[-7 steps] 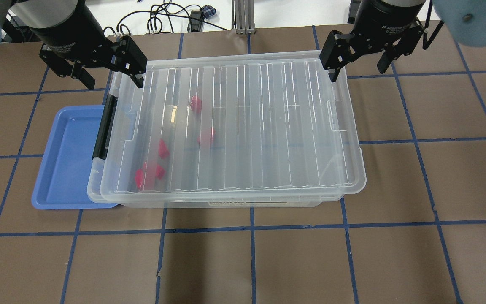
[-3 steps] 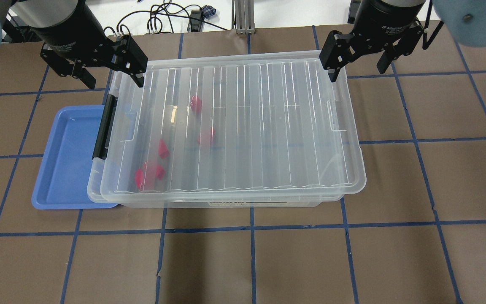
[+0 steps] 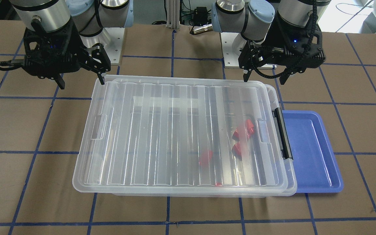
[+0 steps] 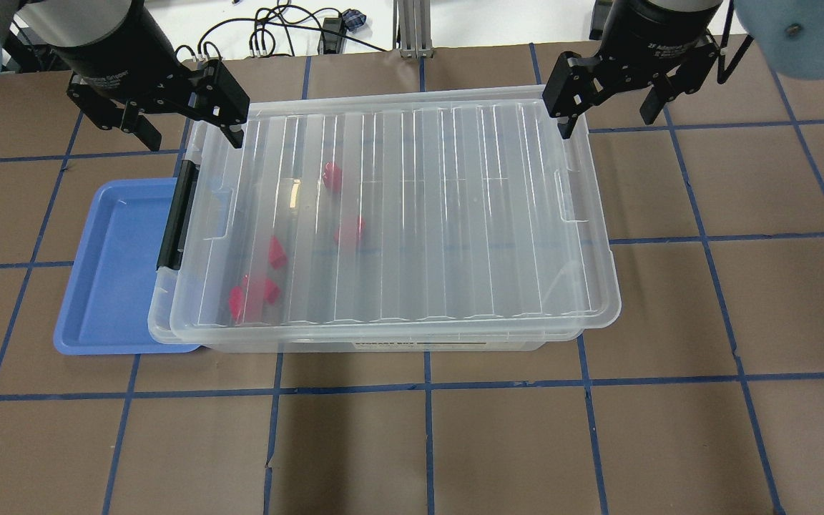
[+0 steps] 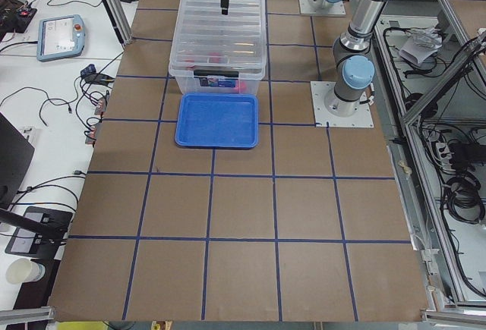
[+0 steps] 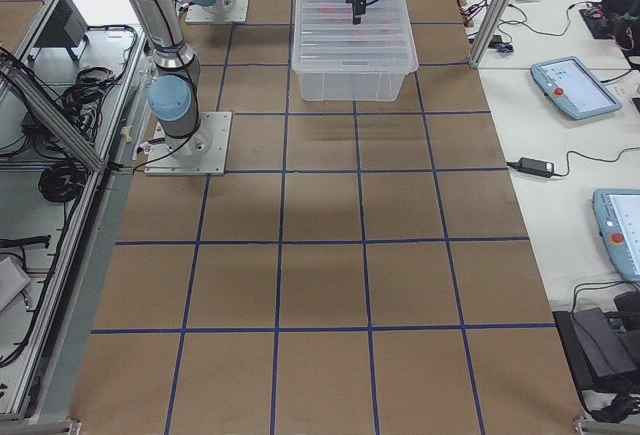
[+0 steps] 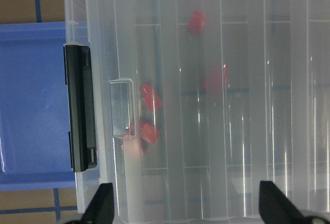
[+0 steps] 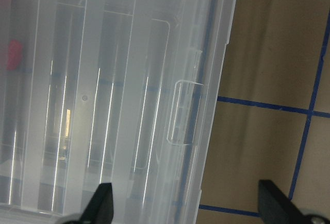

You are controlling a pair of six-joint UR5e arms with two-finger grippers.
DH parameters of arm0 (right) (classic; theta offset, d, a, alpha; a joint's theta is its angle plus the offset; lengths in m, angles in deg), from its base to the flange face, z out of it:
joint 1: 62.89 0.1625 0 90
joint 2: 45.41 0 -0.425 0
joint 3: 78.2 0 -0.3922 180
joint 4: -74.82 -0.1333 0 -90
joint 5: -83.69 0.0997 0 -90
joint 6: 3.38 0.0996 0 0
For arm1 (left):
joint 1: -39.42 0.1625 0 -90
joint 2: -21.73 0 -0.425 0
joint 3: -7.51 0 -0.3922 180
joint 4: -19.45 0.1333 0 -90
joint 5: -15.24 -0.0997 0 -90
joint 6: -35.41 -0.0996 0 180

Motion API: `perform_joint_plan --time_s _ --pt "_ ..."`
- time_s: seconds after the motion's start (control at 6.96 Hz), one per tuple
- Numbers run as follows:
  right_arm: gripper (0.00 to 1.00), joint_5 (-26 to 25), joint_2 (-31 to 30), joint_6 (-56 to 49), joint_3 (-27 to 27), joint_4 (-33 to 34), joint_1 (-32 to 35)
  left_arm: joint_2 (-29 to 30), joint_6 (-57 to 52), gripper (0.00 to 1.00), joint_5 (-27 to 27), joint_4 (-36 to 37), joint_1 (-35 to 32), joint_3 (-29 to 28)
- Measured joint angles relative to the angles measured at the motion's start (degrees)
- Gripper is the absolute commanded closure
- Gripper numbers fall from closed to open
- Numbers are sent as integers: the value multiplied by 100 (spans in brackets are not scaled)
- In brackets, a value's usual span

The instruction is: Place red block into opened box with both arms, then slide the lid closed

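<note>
Since red blocks (image 4: pixel 258 290) lie in the box (image 4: pixel 383 345), centre-left under the lid (image 4: pixel 426 214), I judge lid-closing nearly done: my left gripper (image 4: pixel 194 139) and right gripper (image 4: pixel 606 123) spread wide, empty, at its upper corners. Next: nudge lid leftward, flush.

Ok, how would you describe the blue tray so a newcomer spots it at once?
Find the large clear box mid-table, covered by its ribbed lid. At its short end with the black bar, on the robot's left, the blue tray lies flat beside it. It alone is opaque, shallow and blue.
</note>
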Motion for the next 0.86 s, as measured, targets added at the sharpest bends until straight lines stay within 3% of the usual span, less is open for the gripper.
perform_joint_plan --time_s 0.86 --pt "0 -6 0 -1 3 -4 -15 -53 0 0 -21 -59 0 2"
